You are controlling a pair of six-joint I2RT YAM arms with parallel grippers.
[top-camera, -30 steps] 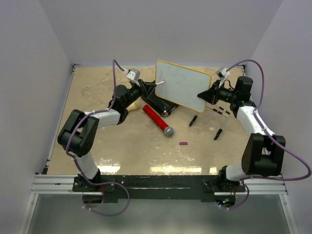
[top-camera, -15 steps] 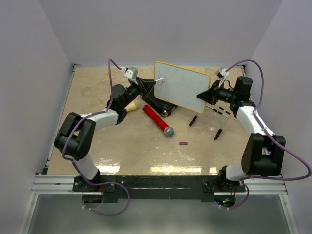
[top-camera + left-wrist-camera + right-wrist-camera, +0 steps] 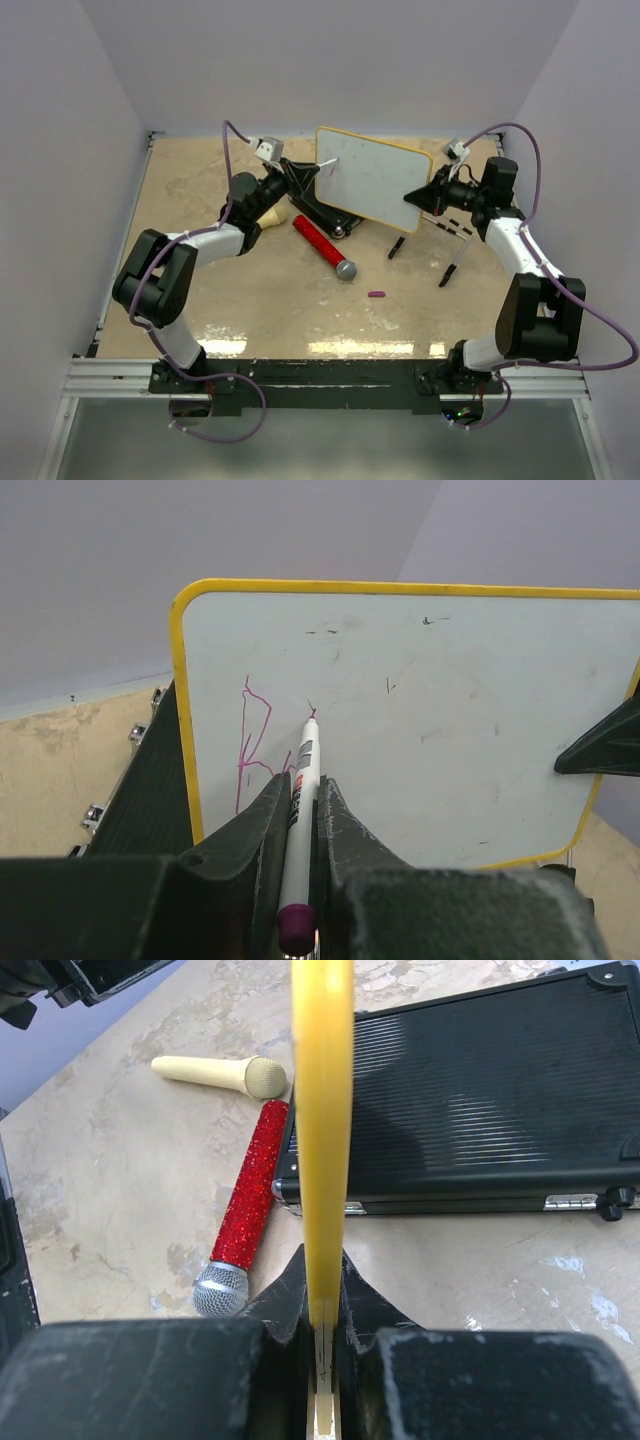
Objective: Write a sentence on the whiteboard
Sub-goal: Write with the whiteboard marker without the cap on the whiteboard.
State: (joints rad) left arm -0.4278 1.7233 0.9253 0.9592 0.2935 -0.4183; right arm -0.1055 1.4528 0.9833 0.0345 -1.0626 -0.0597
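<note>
**Whiteboard Writing: Grip State and Failure Risks**

**Position.** The whiteboard (image 3: 375,180) is held clear of the worktop (image 3: 250,300), at the far centre, above the black case (image 3: 325,212). A red microphone (image 3: 322,245) lies just near of the case.

**Fingers.** The right fingers (image 3: 415,194) pinch the board's right edge on its yellow rim. The left fingers (image 3: 305,180) pinch the marker (image 3: 305,750) along its barrel.

**Orientation.** The board's long axis runs left to right, with the right end slightly nearer. It stands on edge, tilted, and its white face looks toward the near side and up. The marker's long axis points from the left fingers toward the face. Its tip rests on the face close to the left edge, where the first purple strokes of the sentence (image 3: 245,740) sit.

**Risks.**
- The board is gripped at one edge only. The tip presses at the opposite end, so that load probably levers the board and may swing or slip it in the pinch.
- A swinging board would skew the lines or lift the face off the tip, leaving gaps.
- A hard push could slide the marker back between the fingers.
- If the rim slips free, the board likely drops onto the case.
</note>
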